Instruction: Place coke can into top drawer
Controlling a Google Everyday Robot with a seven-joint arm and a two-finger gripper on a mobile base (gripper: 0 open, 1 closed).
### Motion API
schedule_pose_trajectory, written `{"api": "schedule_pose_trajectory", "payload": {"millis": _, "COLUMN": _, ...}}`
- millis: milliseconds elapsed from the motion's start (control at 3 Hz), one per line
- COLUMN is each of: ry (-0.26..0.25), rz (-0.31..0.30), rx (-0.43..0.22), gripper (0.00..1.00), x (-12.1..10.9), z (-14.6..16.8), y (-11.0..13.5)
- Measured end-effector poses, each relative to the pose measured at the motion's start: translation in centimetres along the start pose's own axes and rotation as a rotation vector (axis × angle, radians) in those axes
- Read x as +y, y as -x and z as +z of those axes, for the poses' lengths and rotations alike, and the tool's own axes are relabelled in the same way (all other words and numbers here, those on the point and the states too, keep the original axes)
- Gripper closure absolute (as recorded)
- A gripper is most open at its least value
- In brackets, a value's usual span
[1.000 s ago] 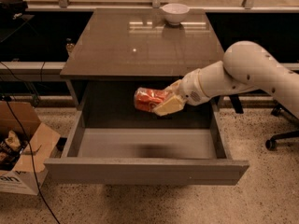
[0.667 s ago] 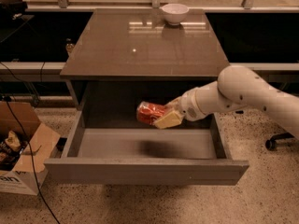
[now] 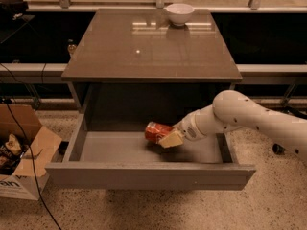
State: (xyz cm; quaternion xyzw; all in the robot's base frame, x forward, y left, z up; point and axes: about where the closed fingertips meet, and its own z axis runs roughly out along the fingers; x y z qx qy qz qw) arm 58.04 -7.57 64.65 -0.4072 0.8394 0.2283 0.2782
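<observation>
Grip first: my gripper (image 3: 164, 136) is opening to let go of the coke can (image 3: 153, 130), which lies on its side by my fingers with one silvery end turned left. I carried it that way because my arm (image 3: 240, 115) comes in from the right, low under the cabinet top (image 3: 148, 51), and a sideways can fits that gap better than an upright one. The can is inside the pulled-out top drawer (image 3: 148, 175), right of the middle and toward the far half, low over the lighter grey floor. I judge it is there so that letting go drops it hardly at all and it cannot roll far.

Some things I cannot make out. Only my near tan finger (image 3: 171, 139) shows; the other one is behind the can. Whether the can touches the floor or is just above it, I cannot tell, since its underside merges with its shadow. The far wall of the drawer is lost in the dark under the cabinet. My arm runs out of view at the right edge. A white bowl (image 3: 179, 13) stands at the far edge of the cabinet top, well apart from me, and a cardboard box (image 3: 24, 162) on the left is cut off.
</observation>
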Motion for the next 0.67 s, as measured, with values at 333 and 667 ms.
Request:
{"api": "schedule_pose_trajectory", "payload": {"millis": 333, "ry": -0.018, "rz": 0.039, "rx": 0.06, "gripper": 0.21, "x": -0.17, "z": 1.1, "y": -2.15}}
{"api": "schedule_pose_trajectory", "payload": {"millis": 667, "ry": -0.014, "rz": 0.04, "rx": 0.06, "gripper": 0.0, "x": -0.06, "z": 1.23, "y": -2.15}}
